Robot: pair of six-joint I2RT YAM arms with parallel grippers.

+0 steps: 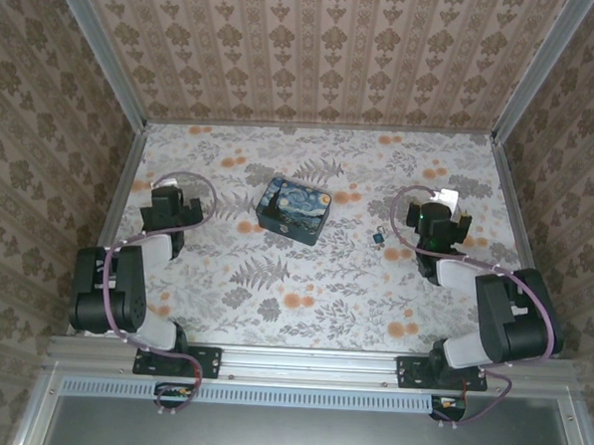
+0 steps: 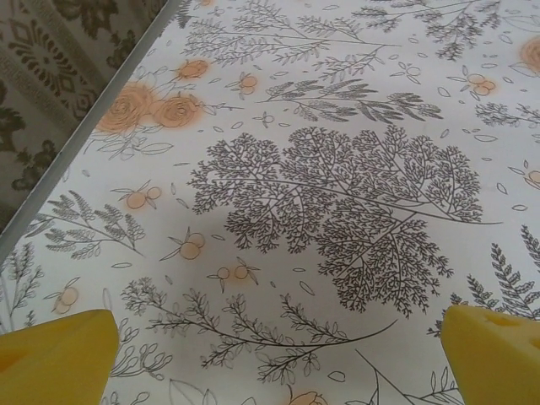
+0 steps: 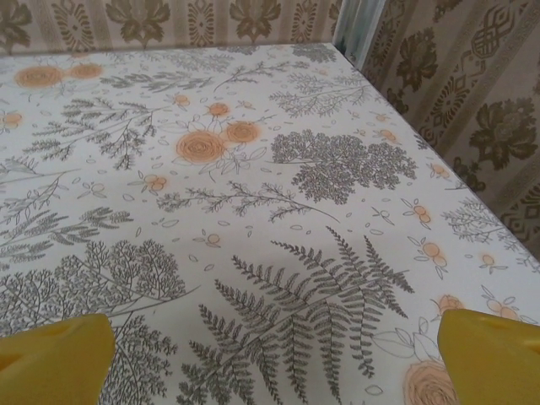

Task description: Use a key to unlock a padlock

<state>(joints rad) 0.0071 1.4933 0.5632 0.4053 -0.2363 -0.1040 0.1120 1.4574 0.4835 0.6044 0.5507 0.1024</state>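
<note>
The padlock (image 1: 377,237) is a tiny dark teal thing lying on the flowered tablecloth, right of centre. I cannot make out a key. My right gripper (image 1: 445,208) hovers a short way to the padlock's right, apart from it. Its yellow fingers (image 3: 51,361) stand wide open over bare cloth in the right wrist view, where the gripper (image 3: 274,359) holds nothing. My left gripper (image 1: 167,191) is at the table's left side, far from the padlock. It is open too (image 2: 278,359), its yellow fingertips (image 2: 498,350) spread over the printed cloth.
A square box (image 1: 295,209) printed with a starry-night painting sits mid-table, between the two grippers and left of the padlock. Patterned walls with metal rails (image 1: 120,178) close the table on three sides. The right wall's corner post (image 3: 354,25) is near the right gripper.
</note>
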